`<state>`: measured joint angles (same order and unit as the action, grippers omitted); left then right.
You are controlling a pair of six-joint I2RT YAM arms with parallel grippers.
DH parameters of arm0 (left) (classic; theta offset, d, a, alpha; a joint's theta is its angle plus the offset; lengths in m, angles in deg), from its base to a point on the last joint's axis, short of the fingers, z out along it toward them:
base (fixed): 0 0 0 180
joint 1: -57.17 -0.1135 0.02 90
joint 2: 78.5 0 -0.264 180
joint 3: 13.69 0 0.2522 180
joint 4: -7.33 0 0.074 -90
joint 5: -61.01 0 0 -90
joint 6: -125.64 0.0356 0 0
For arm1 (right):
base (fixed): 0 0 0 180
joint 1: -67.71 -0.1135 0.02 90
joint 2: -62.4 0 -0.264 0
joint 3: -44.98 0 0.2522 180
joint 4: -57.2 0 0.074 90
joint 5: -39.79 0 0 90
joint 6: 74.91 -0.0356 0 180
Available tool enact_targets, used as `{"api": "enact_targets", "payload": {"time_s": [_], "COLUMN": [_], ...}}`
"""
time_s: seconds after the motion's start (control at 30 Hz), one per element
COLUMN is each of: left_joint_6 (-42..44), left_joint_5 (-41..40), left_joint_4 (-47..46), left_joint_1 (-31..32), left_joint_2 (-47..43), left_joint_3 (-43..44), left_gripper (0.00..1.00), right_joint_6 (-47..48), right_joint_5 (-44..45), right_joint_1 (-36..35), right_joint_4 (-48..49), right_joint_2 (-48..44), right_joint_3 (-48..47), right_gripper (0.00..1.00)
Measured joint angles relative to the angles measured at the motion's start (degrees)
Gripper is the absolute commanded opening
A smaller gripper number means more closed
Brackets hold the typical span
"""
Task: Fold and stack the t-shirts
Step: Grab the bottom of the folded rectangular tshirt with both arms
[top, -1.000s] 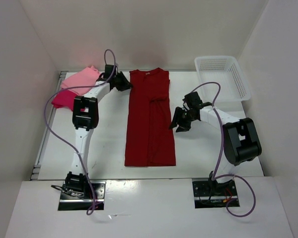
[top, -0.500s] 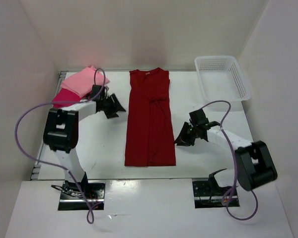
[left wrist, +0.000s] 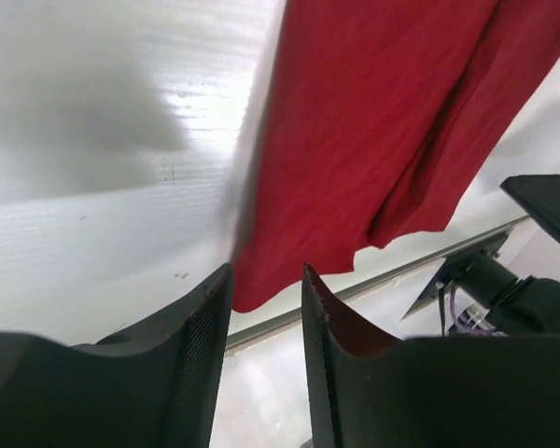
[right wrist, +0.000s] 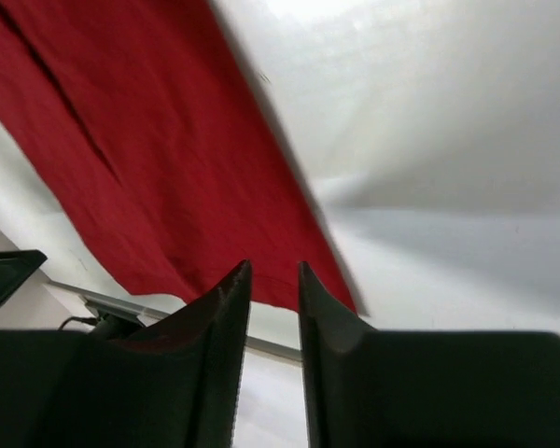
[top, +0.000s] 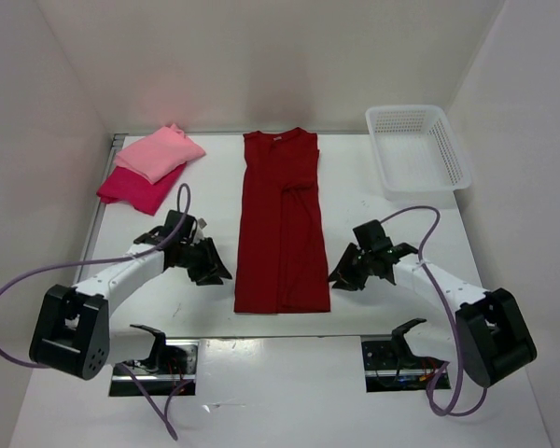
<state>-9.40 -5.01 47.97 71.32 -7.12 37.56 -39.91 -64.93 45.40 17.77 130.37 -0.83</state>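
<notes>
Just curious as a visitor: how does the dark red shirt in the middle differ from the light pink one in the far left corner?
The dark red shirt is folded lengthwise into a long strip; the light pink shirt is a compact folded bundle. The dark red shirt lies directly on the table; the light pink shirt rests on a magenta shirt. Both are soft cloth, folded.

On the table [top: 215, 187] lie a maroon shirt [top: 282, 224], a folded magenta shirt [top: 131, 191] and a mesh basket [top: 429, 189].
</notes>
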Motion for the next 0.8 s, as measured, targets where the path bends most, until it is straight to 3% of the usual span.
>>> {"api": "enact_targets", "payload": {"time_s": [0.17,0.57,0.8], "left_joint_6": [0.04,-1.79,-1.92], "left_joint_5": [0.37,0.72,3.21], "left_joint_4": [1.7,3.5,1.38], "left_joint_1": [3.67,6.25,6.38], "left_joint_2": [5.55,6.99,9.73], "left_joint_3": [-0.02,-3.08,-4.46], "left_gripper": [0.43,0.52,0.44], "right_joint_6": [-3.65,-9.07,-8.52], "right_joint_5": [0.11,-1.68,-4.0], "right_joint_1": [-3.61,-5.09,-5.2], "right_joint_4": [-1.2,-1.51,2.47], "right_joint_2": [-1.68,-7.56,-3.23], "right_joint_3": [4.07,10.78,10.73], "right_gripper": [0.43,0.43,0.28]}}
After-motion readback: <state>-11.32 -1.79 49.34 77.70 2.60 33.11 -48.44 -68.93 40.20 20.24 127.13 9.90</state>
